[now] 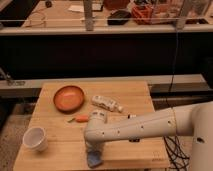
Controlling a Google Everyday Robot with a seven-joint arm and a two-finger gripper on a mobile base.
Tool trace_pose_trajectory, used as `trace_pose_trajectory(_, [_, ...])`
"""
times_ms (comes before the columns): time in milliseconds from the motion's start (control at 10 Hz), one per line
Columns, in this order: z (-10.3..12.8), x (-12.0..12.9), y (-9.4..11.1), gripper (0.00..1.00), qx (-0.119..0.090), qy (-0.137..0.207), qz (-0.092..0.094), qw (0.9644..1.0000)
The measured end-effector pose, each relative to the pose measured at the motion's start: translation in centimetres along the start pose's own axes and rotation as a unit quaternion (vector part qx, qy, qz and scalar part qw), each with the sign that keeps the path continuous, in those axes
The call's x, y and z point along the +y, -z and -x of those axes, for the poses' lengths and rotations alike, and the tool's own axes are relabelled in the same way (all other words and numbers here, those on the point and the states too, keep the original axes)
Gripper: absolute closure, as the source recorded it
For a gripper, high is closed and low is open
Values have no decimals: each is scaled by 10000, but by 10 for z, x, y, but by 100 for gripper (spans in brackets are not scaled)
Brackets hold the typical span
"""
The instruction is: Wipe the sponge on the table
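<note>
gripper (93,149) on the sponge (94,161) at the table (135,95) front edge — its hold cannot be told; bare wood leftward.

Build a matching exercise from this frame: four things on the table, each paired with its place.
Things:
1. sponge
2. white cup
3. orange bowl
4. white bottle

Places:
A. lying on its side near the middle of the table
B. front left
C. front edge, under the gripper
D. back left

Pairs: 1-C, 2-B, 3-D, 4-A
</note>
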State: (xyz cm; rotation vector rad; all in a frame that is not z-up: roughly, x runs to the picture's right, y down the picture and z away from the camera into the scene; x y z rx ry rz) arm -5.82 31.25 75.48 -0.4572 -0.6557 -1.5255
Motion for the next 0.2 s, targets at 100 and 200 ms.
trace_pose_trajectory(100, [-3,-11,-2,100,-7,156,-23,9999])
trace_pose_trajectory(200, [-5,-19,-4,100,-11,255,-14,9997])
